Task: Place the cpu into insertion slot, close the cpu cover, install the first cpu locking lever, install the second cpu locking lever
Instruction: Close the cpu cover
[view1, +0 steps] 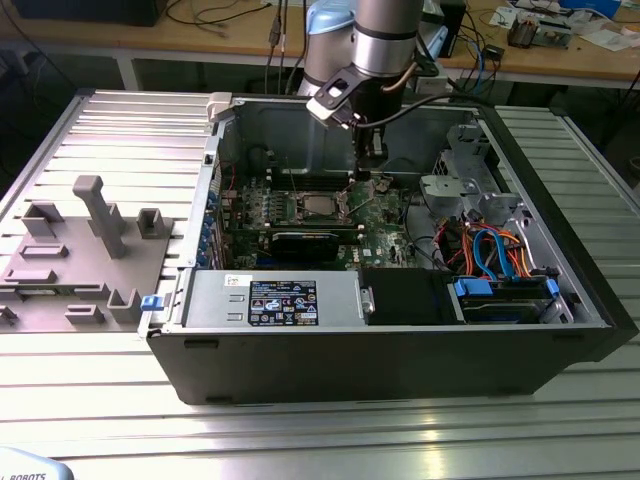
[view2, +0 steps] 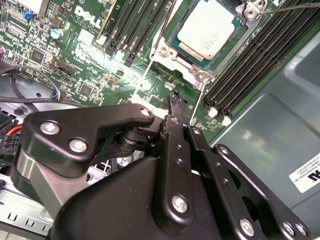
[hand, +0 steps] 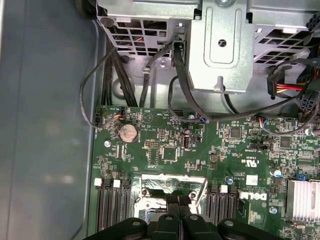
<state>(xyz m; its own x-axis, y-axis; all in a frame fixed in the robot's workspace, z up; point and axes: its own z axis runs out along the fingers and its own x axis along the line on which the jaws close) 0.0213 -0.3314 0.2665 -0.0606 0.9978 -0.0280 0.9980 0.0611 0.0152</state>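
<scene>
The cpu (view2: 210, 27), a pale silvery square chip, lies flat in the insertion slot (view2: 199, 75) of the green motherboard (view2: 95, 70). In the exterior view the cpu (view1: 318, 207) sits mid-board inside the open case. My gripper (view2: 176, 100) is shut with nothing between its black fingers, its tip just off one corner of the slot. From the exterior view, the gripper (view1: 368, 178) hangs just to the right of the slot. A shiny silvery frame, the cpu cover (hand: 172, 182), shows right ahead of the gripper (hand: 175, 202); I cannot tell whether it lies flat. A thin wire lever (view2: 292, 7) runs past the slot's far corner.
Black memory slots (view2: 250, 70) flank the socket on both sides. A metal drive cage (hand: 222, 47) and black cables (hand: 175, 75) stand beyond the board. Case walls (view1: 215, 150) enclose the work area. A grey fixture block (view1: 95, 250) lies outside the case on the exterior view's left.
</scene>
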